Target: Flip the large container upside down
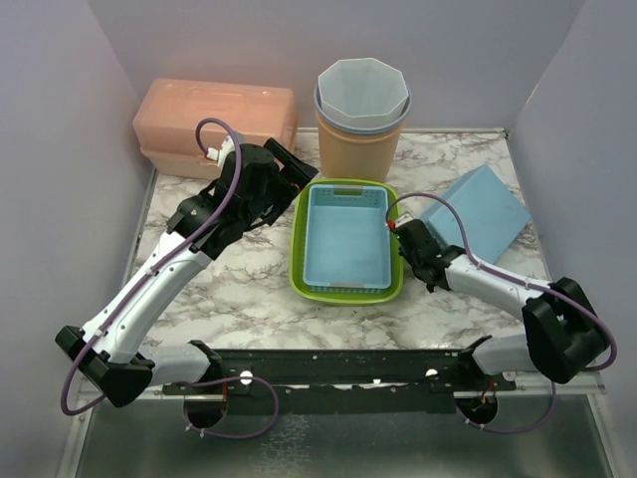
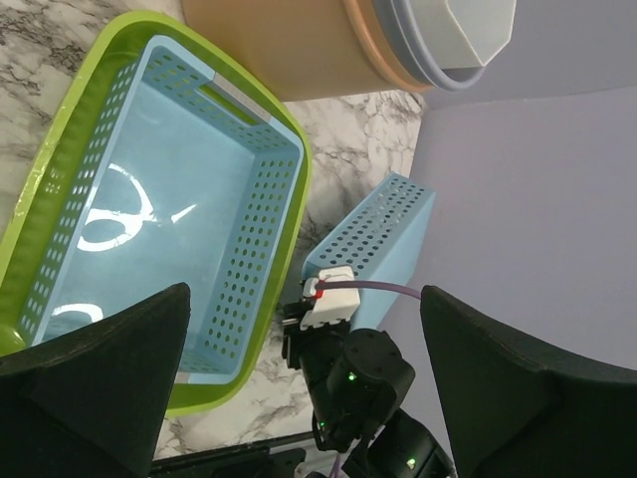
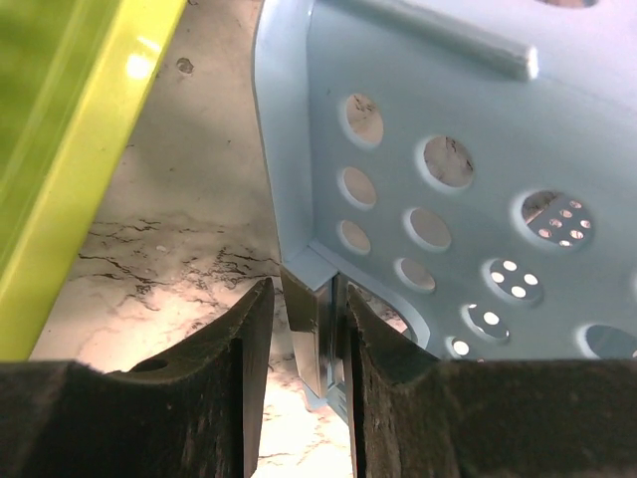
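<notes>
Left hand [image 1: 289, 171] spread wide; right hand [image 1: 406, 237] narrowly parted.

Nested baskets [image 1: 346, 239] centre of worktop [image 1: 249, 289]. Lidded box [image 1: 214, 124] behind-left, stacked bins [image 1: 361, 119] behind centre. Tilted basket [image 1: 478, 212] right of nest, my right pincer [image 1: 406, 237] between them.

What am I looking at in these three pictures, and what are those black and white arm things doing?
These are two robot arms bolted to a marble table. One picture looks down from above; the other two come from cameras on each wrist. On the table sit a green basket with a blue basket nested inside, a separate blue perforated container tilted on its side, a lidded orange box and an orange bin. The left pincer hangs wide open, holding nothing. The right pincer has the tilted container's edge between its fingers, though the jaws look loosened.
</notes>
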Tool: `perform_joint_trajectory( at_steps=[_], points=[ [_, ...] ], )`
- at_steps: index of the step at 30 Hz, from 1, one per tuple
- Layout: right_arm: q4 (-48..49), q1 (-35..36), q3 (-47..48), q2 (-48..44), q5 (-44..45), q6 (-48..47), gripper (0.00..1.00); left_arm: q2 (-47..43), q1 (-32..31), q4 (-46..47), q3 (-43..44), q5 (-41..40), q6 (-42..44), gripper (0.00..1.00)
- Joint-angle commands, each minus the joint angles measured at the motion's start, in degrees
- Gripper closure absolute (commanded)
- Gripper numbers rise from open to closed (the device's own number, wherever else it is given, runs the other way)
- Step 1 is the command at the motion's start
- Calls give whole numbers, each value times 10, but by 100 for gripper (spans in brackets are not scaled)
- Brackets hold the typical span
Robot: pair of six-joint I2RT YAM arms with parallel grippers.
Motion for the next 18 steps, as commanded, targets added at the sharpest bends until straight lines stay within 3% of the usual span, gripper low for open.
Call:
perform_joint_trajectory(
  at_steps=[1,6,18],
  points=[
    [-22,7,10,-19,-63,8,64,-9,4,5,-19,19,-23,1],
    [-26,10,15,-21,-74,6,57,-10,4,4,-21,32,-23,1],
    [-30,9,22,-25,-55,19,56,-26,4,7,-26,16,-33,1]
  ],
)
